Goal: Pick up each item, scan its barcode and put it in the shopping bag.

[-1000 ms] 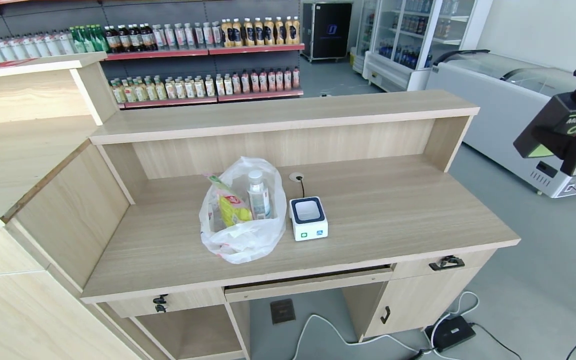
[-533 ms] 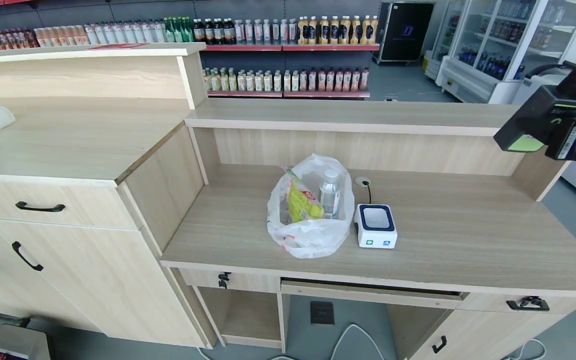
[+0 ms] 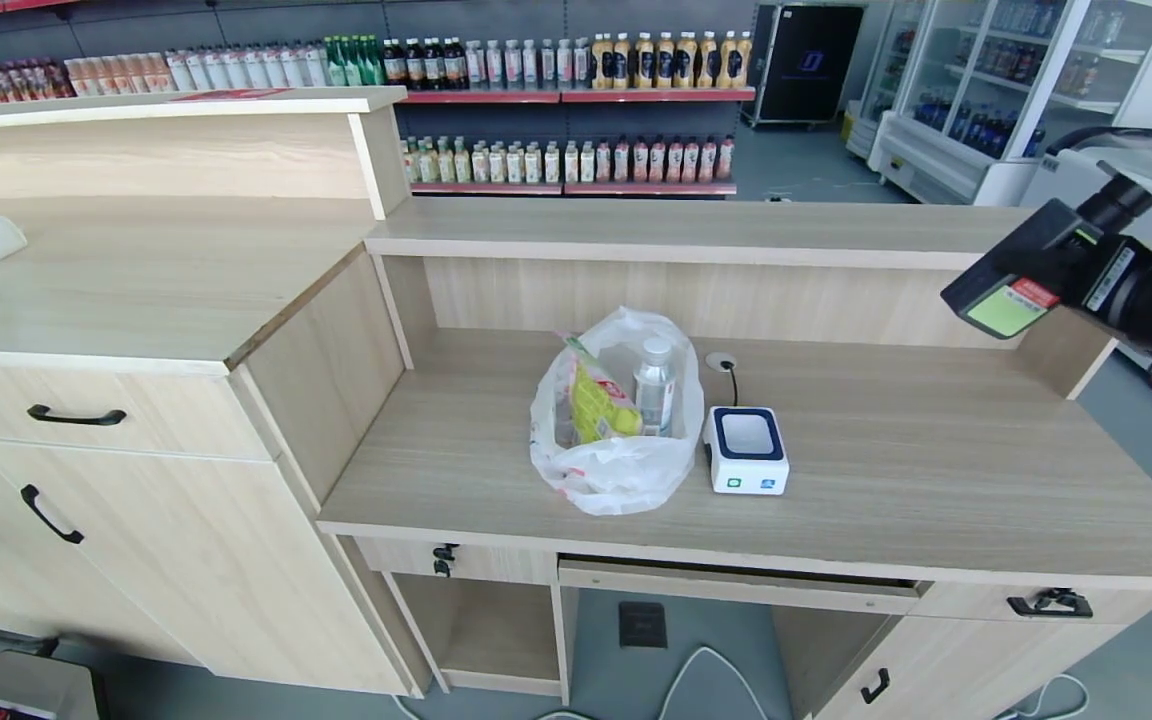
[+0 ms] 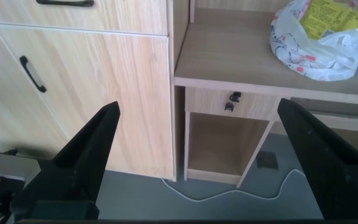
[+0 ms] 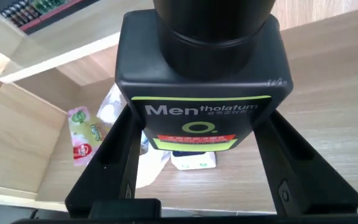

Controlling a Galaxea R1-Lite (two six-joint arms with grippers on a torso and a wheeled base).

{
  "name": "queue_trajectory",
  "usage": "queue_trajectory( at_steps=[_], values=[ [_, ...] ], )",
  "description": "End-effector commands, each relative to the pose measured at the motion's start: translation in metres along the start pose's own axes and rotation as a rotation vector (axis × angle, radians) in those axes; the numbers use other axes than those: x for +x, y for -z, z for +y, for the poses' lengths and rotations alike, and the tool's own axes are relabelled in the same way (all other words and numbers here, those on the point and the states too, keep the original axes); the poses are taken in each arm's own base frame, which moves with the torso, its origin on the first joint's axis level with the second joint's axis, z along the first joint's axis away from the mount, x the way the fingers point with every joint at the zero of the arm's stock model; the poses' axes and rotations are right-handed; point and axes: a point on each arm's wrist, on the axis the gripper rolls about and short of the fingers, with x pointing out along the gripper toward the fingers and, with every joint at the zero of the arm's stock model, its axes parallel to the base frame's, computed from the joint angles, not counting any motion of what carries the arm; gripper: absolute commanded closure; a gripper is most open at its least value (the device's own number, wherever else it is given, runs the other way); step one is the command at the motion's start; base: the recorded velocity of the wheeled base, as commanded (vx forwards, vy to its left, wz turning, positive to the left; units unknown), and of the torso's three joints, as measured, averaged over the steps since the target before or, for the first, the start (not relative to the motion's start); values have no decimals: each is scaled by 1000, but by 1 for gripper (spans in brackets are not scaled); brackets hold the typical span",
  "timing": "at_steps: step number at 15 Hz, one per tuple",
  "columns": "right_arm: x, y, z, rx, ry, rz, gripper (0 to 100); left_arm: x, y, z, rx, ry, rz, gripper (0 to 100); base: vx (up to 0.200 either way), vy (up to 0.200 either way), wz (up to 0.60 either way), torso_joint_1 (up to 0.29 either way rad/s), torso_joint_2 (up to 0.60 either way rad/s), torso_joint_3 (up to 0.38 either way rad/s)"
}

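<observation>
The right end effector (image 5: 201, 155) is clamped on a black pump bottle (image 3: 1021, 275), one finger on either side of its body, held high over the right end of the bench (image 3: 936, 470). The barcode scanner (image 3: 746, 450) sits well below and to the left of it. The white shopping bag (image 3: 616, 470) lies just beyond, already holding a yellow snack packet (image 3: 596, 405) and a clear bottle (image 3: 653, 390). The left end effector (image 4: 197, 106) is held nearly level before the cabinet (image 4: 104, 74), fingers spread apart and empty. This looks like the carry toward scanning. The next move calls for lowering the pump bottle over the scanner's window with its barcode turned to face it.
</observation>
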Motion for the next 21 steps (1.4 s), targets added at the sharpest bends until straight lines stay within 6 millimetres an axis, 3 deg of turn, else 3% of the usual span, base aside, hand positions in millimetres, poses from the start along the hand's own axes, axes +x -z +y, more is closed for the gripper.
queue_trajectory(
  at_steps=[1,6,10,12,15,21],
  values=[
    [20,3,2,67,0,57,100,0,0,0,0,-1,0,0,0,0,0,0,0,0],
    [68,4,1,261,45,160,100,0,0,0,0,-1,0,0,0,0,0,0,0,0],
    [98,30,6,289,61,227,100,0,0,0,0,-1,0,0,0,0,0,0,0,0],
    [113,48,20,194,118,224,100,0,0,0,0,-1,0,0,0,0,0,0,0,0],
    [112,57,23,-44,175,235,100,0,0,0,0,1,0,0,0,0,0,0,0,0],
    [101,55,23,-186,219,245,100,0,0,0,0,-1,0,0,0,0,0,0,0,0]
  ],
)
